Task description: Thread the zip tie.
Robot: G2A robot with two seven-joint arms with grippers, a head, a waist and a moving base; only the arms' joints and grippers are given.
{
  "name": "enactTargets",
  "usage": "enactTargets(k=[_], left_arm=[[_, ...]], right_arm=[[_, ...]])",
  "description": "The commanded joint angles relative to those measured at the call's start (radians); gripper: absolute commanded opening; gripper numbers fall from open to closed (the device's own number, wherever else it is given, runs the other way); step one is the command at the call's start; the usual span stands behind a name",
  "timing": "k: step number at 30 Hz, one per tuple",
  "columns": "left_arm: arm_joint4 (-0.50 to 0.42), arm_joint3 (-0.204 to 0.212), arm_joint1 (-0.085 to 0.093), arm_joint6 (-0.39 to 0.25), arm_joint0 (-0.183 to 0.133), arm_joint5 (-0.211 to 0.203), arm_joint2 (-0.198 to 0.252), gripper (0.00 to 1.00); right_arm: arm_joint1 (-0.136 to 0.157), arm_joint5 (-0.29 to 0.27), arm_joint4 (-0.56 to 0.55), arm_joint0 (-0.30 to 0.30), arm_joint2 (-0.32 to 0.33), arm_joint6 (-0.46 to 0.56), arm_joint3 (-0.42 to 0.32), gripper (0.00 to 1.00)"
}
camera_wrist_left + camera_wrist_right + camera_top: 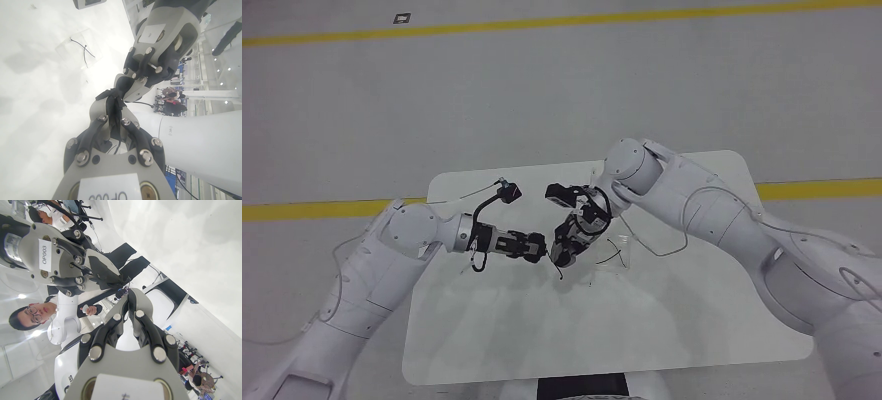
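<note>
Black zip ties, white table, yellow stripes

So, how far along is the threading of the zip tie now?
Done: one zip tie is lifted and pinched in the left tool; spare ties lie on the clear sheet. In hand: the right tool, also shut, meets it tip to tip above the table. To do: closing the loop; whether the tail has entered the head, I cannot tell.
</note>
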Motion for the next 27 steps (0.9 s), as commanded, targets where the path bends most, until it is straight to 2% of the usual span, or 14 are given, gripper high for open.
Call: enactTargets(k=[1, 10, 25, 27], left_arm=[[-0.003, -0.003, 0.002, -0.002, 0.001, 0.000, 0.000, 0.00], [-0.021, -0.017, 0.007, -0.023, 0.001, 0.000, 0.007, 0.00], [-0.047, -0.008, 0.015, -0.008, 0.002, 0.000, 0.001, 0.00], [-0.049, -0.008, 0.016, -0.008, 0.001, 0.000, 0.002, 0.00]], right_arm=[[-0.002, 0.000, -0.003, -0.002, 0.000, 0.000, 0.001, 0.00], [-0.004, 0.000, -0.002, 0.005, 0.007, 0.000, 0.009, 0.00], [-0.007, 0.000, 0.008, 0.006, 0.004, 0.000, 0.015, 0.00], [-0.006, 0.000, 0.008, 0.006, 0.005, 0.000, 0.016, 0.17]])
